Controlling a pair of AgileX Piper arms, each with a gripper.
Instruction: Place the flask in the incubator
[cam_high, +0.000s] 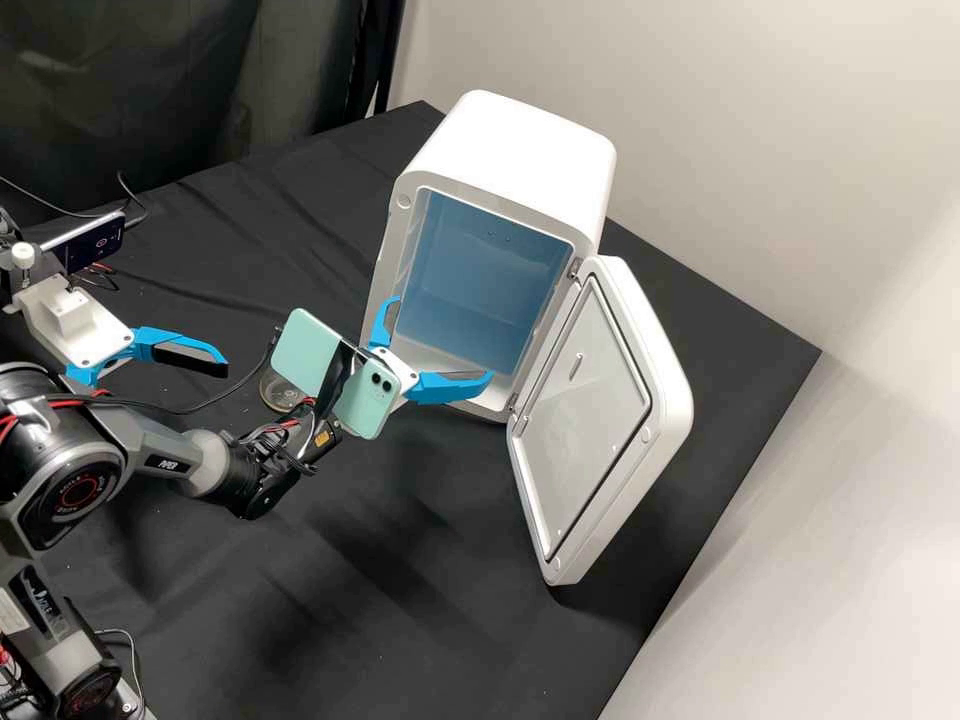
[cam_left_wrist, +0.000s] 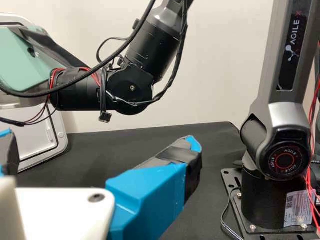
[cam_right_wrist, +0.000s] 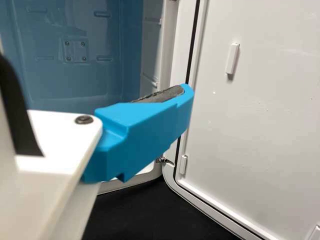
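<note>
Both pincers gape, empty: right pincer (cam_high: 440, 342) at the incubator (cam_high: 520, 160) mouth, its door (cam_high: 600, 420) swung wide; left pincer (cam_high: 150, 362) off to the side over the bench (cam_high: 400, 560). I reckon the flask (cam_high: 272, 388) is that clear round thing on the bench btwn them, half hidden by the phone (cam_high: 365, 395) on my wrist. Door's open, pick-up not yet begun. Next: close on the flask, upright, w/ a steady grip.

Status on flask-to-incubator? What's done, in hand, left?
Done: the incubator door stands open. In hand: nothing; right gripper is open at the chamber mouth, left gripper open off to the side. Left: all the flask work; chamber looks empty, and a clear object on the bench, likely the flask, is ungrasped.
</note>
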